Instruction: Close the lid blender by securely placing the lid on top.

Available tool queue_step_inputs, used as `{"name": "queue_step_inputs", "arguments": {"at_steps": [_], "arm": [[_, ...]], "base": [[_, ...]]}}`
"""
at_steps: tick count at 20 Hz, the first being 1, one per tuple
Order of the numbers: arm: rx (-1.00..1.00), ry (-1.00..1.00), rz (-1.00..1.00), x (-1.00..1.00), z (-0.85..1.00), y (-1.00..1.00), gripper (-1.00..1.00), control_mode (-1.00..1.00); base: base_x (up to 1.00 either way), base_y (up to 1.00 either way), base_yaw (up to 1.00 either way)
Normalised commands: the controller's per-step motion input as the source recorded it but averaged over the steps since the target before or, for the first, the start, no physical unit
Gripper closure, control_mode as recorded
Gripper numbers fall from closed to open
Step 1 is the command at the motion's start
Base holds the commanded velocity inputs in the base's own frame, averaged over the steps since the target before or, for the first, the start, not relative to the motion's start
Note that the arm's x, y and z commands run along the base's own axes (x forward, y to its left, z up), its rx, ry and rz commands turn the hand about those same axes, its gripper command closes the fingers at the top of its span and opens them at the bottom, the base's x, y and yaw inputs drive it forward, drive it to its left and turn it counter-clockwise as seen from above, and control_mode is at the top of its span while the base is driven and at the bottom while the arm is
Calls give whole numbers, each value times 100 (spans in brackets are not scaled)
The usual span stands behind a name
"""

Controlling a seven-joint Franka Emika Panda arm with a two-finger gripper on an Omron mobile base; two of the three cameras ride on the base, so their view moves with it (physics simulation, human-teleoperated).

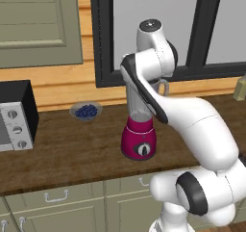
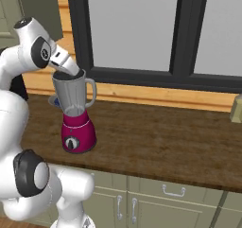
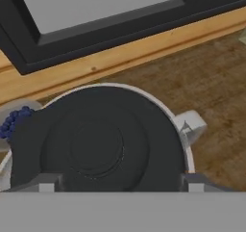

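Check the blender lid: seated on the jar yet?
Cannot tell. In the hand view the lid covers the blender mouth, jar rim showing around it; the gripper is at its edge. Contact is not visible.

Lid [image 3: 96, 144]: black round disc with raised centre knob, lying flat over the jar's mouth.
Blender [image 2: 75, 118]: magenta base, front dial, clear jar with side handle, upright on the counter.
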Motion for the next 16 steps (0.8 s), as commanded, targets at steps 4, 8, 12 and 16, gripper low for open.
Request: {"name": "queue_step_inputs", "arguments": {"at_steps": [4, 8, 12, 16], "arm": [[0, 0, 0, -79, -3, 0, -100, -100], [0, 0, 0, -76, 0, -1, -100, -100], [0, -3, 0, -71, 0, -26, -100, -100], [9, -8, 0, -55, 0, -57, -100, -100]], "base": [[0, 0, 0], [0, 0, 0], [0, 0, 0], [0, 0, 0]]}}
